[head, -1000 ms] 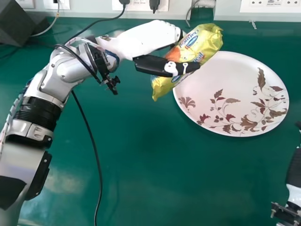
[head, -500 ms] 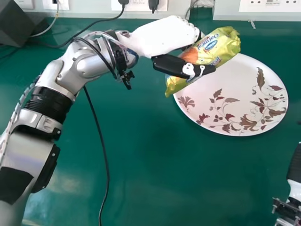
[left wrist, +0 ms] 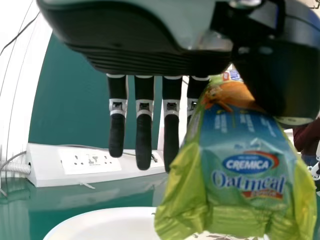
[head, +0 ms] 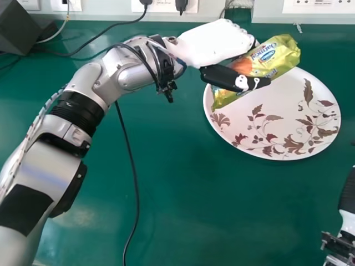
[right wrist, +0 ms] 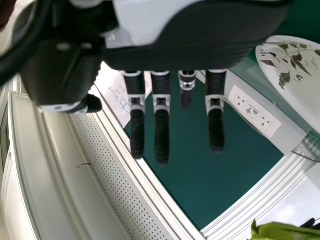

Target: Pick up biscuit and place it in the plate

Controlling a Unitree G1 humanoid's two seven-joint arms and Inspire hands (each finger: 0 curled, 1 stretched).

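Note:
In the head view my left hand (head: 219,45) holds the yellow biscuit packet (head: 277,56) over the left and back part of the white leaf-patterned plate (head: 266,133). The thumb lies across the packet's near side. From the left wrist view, my left hand (left wrist: 144,117) has the biscuit packet (left wrist: 247,175) pinched on the thumb side, with the plate (left wrist: 100,225) below. My right hand stays at the right edge, its wrist part (head: 346,221) in the head view; the right wrist view shows that hand (right wrist: 161,120) with fingers straight and nothing held.
A black cable (head: 130,177) runs across the green table (head: 194,210) beside the left arm. A dark box (head: 21,27) stands at the back left. White socket panels (head: 319,6) line the back edge.
My left hand has moved to the right with the packet, from the plate's left edge to farther over the plate. The right arm has hardly moved.

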